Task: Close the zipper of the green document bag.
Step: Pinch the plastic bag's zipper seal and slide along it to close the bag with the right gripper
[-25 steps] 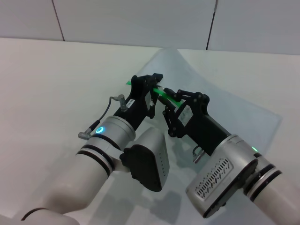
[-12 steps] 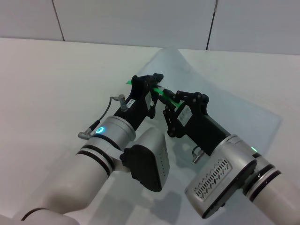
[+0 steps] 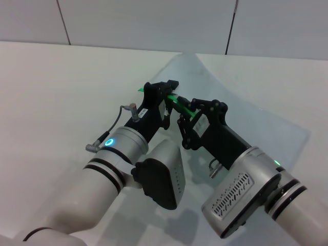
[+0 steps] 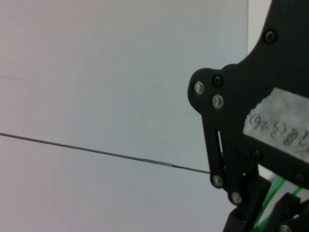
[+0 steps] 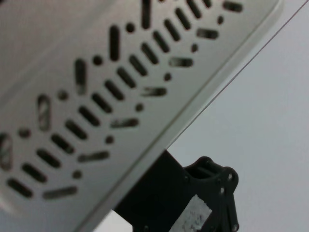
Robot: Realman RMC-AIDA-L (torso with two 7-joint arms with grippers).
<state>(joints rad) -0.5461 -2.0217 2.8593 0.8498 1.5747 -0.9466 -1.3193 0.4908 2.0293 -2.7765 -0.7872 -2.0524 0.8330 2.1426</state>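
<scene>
both end effectors (image 3: 177,105) meet on the zipper (image 3: 180,104).

— What sort of place am I working in?
— It looks like a bare lab or test room: my plain white bench (image 3: 56,92) runs back to a pale panelled wall (image 3: 143,23) with thin dark seams.

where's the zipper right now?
Head view: the zipper is the green strip just left of centre, spanning the gap between the left end effector and the right end effector, on the green document bag.
</scene>
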